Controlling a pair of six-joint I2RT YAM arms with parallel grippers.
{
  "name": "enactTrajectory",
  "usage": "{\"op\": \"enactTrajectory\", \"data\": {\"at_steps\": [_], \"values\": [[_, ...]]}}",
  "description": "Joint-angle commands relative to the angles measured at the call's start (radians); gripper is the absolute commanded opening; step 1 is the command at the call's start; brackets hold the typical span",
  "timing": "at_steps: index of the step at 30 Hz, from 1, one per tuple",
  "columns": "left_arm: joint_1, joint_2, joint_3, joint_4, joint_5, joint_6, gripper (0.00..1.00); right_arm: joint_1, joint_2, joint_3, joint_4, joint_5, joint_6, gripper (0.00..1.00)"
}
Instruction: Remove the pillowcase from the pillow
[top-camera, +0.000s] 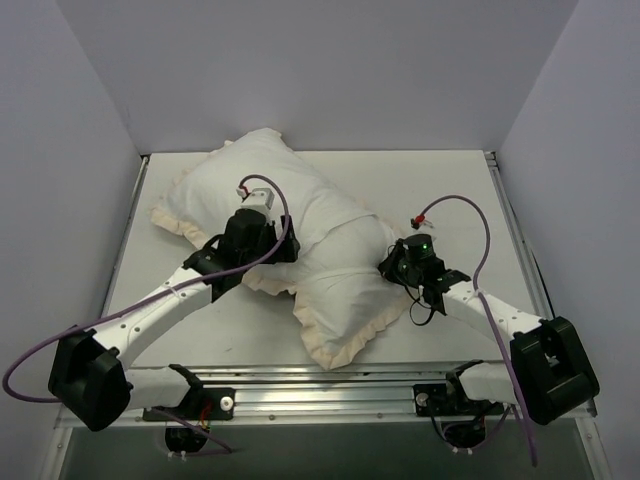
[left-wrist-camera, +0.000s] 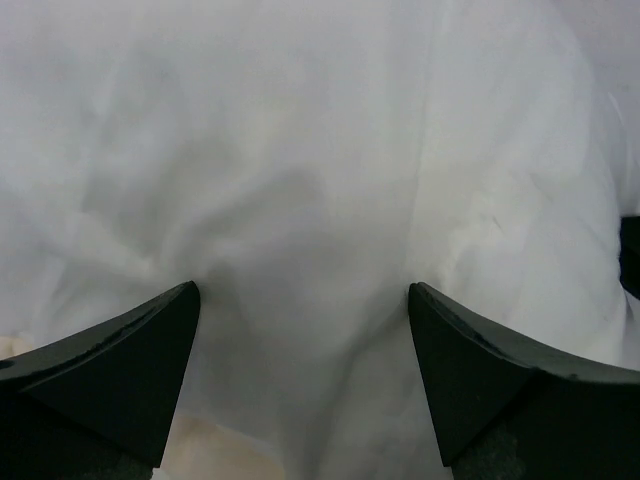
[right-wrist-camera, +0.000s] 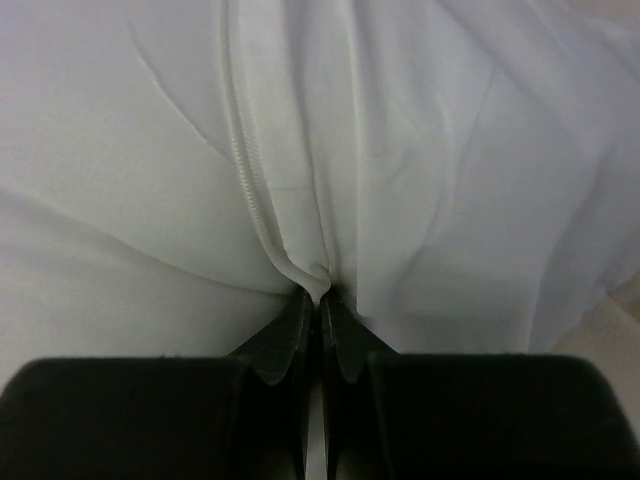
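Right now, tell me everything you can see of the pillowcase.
The pillowcase lies white side up across the middle of the table, bulging and bent at an angle, in soft creased cloth. A cream ruffled frill edges it. A white zip runs along one seam. The right gripper is shut on a fold at the zip's end; the left gripper stands open over the cloth.

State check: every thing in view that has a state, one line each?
pillowcase: on the pillow, white side up, crumpled across the middle.
pillow: covered, cannot be told apart from the pillowcase.
zip: can't tell if open or closed.
left pincer: open, fingertips above white fabric.
right pincer: shut on a pillowcase fold beside the zip.
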Motion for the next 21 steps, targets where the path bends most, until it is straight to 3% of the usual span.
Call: {"op": "enactTrajectory", "data": {"at_steps": [1, 6, 11, 19, 21], "values": [[-0.086, -0.081, 0.009, 0.004, 0.017, 0.185, 0.94, -0.001, 0.039, -0.008, 0.055, -0.129, -0.081, 0.0], [-0.158, -0.124, 0.107, -0.014, 0.009, 0.294, 0.94, -0.002, 0.037, 0.026, 0.107, -0.16, -0.128, 0.0], [-0.208, -0.055, 0.231, -0.049, -0.029, 0.32, 0.94, -0.002, 0.022, 0.023, 0.128, -0.156, -0.136, 0.0], [-0.302, 0.178, 0.397, -0.129, -0.254, 0.045, 1.0, -0.002, -0.013, -0.008, 0.141, -0.116, -0.135, 0.0], [-0.311, 0.224, 0.463, -0.192, -0.271, -0.035, 0.95, -0.001, -0.027, -0.014, 0.141, -0.107, -0.141, 0.0]]}}
